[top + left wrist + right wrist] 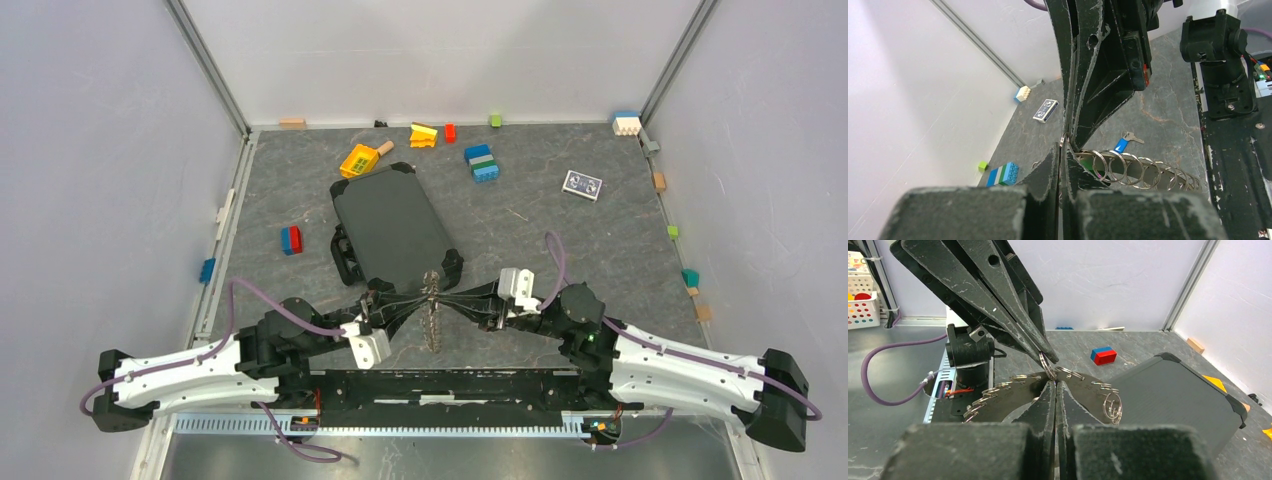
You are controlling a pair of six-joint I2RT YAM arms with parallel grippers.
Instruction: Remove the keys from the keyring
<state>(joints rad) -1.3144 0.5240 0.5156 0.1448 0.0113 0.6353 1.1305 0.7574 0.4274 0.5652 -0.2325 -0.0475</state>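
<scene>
Near the front centre of the grey marbled worktop [600, 250], the left gripper [424, 299] is pressed together, pinching the large thin metal keyring [433, 328] from the left. The keyring, crowded with small silver split rings [993, 395], is held edge-on between both arms. The right gripper [442, 298] is likewise pressed together on it from the right.

Left arm [190, 370] and right arm [680, 365] are wearing white moulded shells with black joint housings, one at each end of the long black base rail [440, 385]. Purple cables [903, 347] are looping off both arms near that rail. A green LED [590, 338] is glowing on the right arm. The black tapered fingers [998, 305] are showing grey scuffs and a round hole.
</scene>
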